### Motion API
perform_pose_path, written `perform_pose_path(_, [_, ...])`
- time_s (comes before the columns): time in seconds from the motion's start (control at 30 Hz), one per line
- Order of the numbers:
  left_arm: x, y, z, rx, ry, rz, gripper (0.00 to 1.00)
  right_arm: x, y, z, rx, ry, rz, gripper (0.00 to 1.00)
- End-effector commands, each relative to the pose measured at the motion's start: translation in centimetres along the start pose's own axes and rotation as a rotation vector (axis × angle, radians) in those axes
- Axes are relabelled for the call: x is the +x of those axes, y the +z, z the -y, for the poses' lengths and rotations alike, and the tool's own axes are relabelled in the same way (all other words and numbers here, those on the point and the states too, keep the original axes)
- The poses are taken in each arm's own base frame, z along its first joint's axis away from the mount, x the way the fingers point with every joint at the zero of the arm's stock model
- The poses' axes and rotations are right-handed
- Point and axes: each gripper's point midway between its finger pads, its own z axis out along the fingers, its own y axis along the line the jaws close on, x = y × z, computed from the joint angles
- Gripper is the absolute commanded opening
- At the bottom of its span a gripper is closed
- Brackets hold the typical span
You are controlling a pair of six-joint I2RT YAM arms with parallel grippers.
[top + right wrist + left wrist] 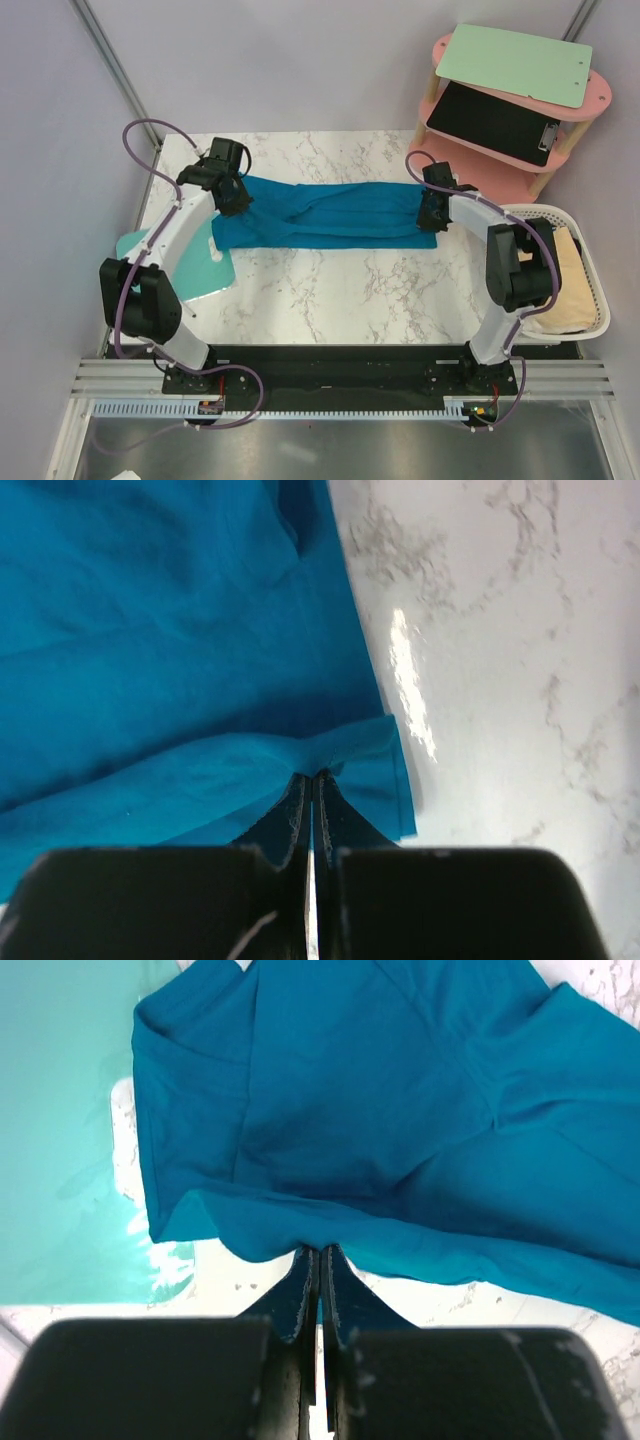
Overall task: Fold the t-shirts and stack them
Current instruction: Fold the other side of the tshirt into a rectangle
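A teal-blue t-shirt (330,215) lies folded into a long band across the back of the marble table (340,295). My left gripper (238,200) is shut on its left end; in the left wrist view the fingertips (320,1252) pinch the near edge of the cloth (380,1110). My right gripper (430,212) is shut on the right end, where the right wrist view has the tips (314,776) clamped on a bunched hem corner of the shirt (150,630). Pale cream t-shirts (568,275) sit crumpled in the basket at the right.
A mint-green board (215,275) lies flat on the table's left side, partly under the shirt's left end (60,1110). The white mesh basket (600,300) stands at the right edge. A pink shelf (500,165) at the back right carries a mint clipboard (515,65) and a black one (495,120).
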Motion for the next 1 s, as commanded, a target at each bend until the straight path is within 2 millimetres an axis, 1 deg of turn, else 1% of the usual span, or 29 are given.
perform_pose_path(0.0, [-2.5,0.8,0.4,0.003,0.045,0.028,0.02,-3.5,0.7,-1.8,-0.040,0.010,0.060,0.00])
perform_pose_path(0.03, [-2.4,1.5,0.4,-0.006,0.048,0.014,0.02,-4.4,0.6,-2.2,-0.050,0.014,0.076,0.00])
perform_pose_path(0.07, [-3.0,1.7,0.6,-0.002,0.045,0.020,0.02,-4.4,1.2,-2.3,-0.049,0.014,0.064,0.00])
perform_pose_path(0.1, [-3.1,2.0,0.6,-0.004,0.051,0.013,0.02,-5.2,1.3,-2.5,-0.055,0.019,0.072,0.00])
perform_pose_path(0.13, [-3.0,2.7,0.7,-0.009,0.052,-0.002,0.02,-5.4,1.4,-2.7,-0.061,0.020,0.070,0.00])
perform_pose_path(0.17, [-3.3,2.9,0.7,-0.007,0.048,-0.002,0.02,-5.2,2.0,-2.8,-0.061,0.019,0.053,0.00])
perform_pose_path(0.2, [-3.1,3.3,0.7,-0.010,0.050,-0.011,0.02,-5.7,2.1,-3.1,-0.067,0.023,0.057,0.00])
perform_pose_path(0.33, [-3.2,4.3,0.6,-0.019,0.050,-0.027,0.02,-6.1,2.8,-3.5,-0.069,0.025,0.049,0.00])
perform_pose_path(0.37, [-3.4,4.7,0.7,-0.020,0.051,-0.027,0.02,-5.7,3.5,-3.5,-0.062,0.021,0.031,0.03])
perform_pose_path(0.4, [-3.5,4.8,0.9,-0.014,0.052,-0.027,0.02,-5.9,3.5,-3.6,-0.064,0.021,0.023,0.06])
perform_pose_path(0.43, [-3.9,4.9,1.1,-0.009,0.054,-0.023,0.02,-5.5,4.1,-3.6,-0.062,0.013,0.006,0.20])
perform_pose_path(0.5, [-4.1,5.2,1.3,-0.007,0.054,-0.027,0.02,-5.4,4.2,-3.5,-0.058,0.005,0.004,0.41])
perform_pose_path(0.53, [-4.7,5.2,1.5,-0.001,0.050,-0.016,0.02,-5.5,4.1,-3.3,-0.053,0.008,0.011,0.66])
perform_pose_path(0.57, [-4.7,5.5,1.5,0.000,0.045,-0.020,0.02,-5.8,4.0,-3.3,-0.054,0.008,0.022,0.80])
perform_pose_path(0.6, [-4.9,5.7,1.7,0.010,0.043,-0.022,0.02,-5.7,3.9,-3.2,-0.050,0.006,0.026,0.97])
perform_pose_path(0.63, [-5.6,5.9,1.7,0.015,0.032,-0.013,0.02,-5.9,3.6,-3.3,-0.055,0.006,0.039,0.98])
perform_pose_path(0.67, [-5.8,6.3,1.7,0.018,0.027,-0.015,0.02,-6.0,3.5,-3.3,-0.061,0.000,0.043,0.98])
perform_pose_path(0.7, [-5.7,7.2,1.8,0.022,0.024,-0.035,0.02,-6.1,3.4,-3.3,-0.062,0.002,0.044,0.98])
perform_pose_path(0.73, [-6.6,7.6,1.9,0.030,0.012,-0.024,0.02,-6.3,3.1,-3.4,-0.067,0.003,0.052,0.98])
perform_pose_path(0.77, [-6.8,8.2,2.0,0.032,0.018,-0.030,0.02,-6.4,3.0,-3.5,-0.072,0.001,0.055,0.98])
perform_pose_path(0.8, [-6.4,9.7,2.0,0.027,0.022,-0.059,0.02,-6.5,2.9,-3.6,-0.077,-0.003,0.059,0.98])
perform_pose_path(0.83, [-7.4,9.9,2.3,0.037,0.018,-0.045,0.02,-6.5,2.7,-3.7,-0.082,-0.002,0.061,0.98])
perform_pose_path(0.87, [-7.7,10.4,2.5,0.044,0.024,-0.045,0.02,-6.3,2.7,-3.6,-0.082,-0.004,0.057,0.98])
perform_pose_path(0.9, [-8.0,11.5,3.0,0.058,0.025,-0.056,0.05,-6.4,2.7,-3.6,-0.085,-0.006,0.061,0.98])
perform_pose_path(0.97, [-8.3,12.3,3.6,0.092,0.031,-0.069,0.28,-6.1,2.5,-3.8,-0.101,-0.009,0.059,0.98])
